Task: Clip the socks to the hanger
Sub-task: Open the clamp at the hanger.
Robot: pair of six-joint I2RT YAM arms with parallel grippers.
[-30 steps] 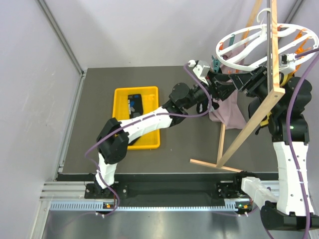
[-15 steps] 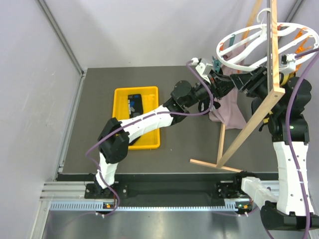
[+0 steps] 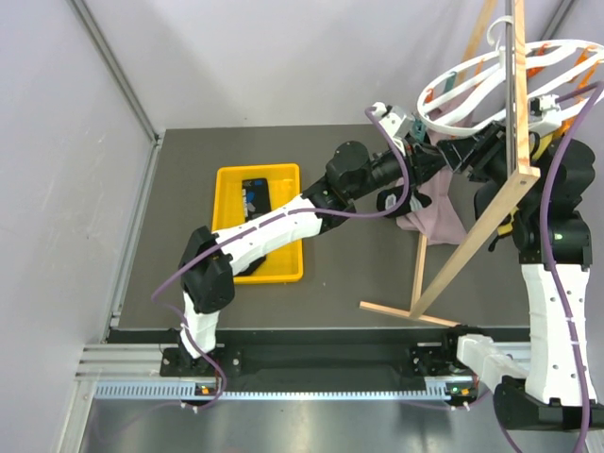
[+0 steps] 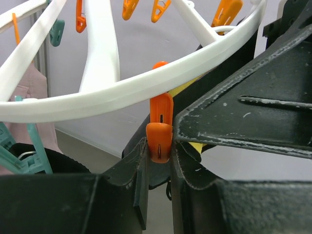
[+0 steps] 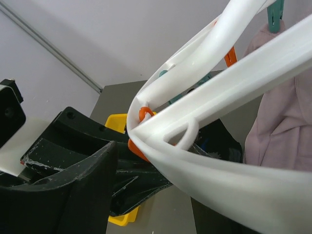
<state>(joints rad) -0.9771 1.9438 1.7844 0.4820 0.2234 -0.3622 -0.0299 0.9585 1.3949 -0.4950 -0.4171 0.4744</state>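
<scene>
The socks [image 3: 255, 194] lie in the yellow tray [image 3: 225, 226], well apart from the hanger [image 4: 97, 95]. Farther back, the left gripper [image 4: 159, 155] pinches an orange clip [image 4: 161, 127] hanging from the hanger's white rim. The right gripper [image 3: 465, 151] sits at that rim, which crosses between its fingers; whether they clamp it I cannot tell.
</scene>
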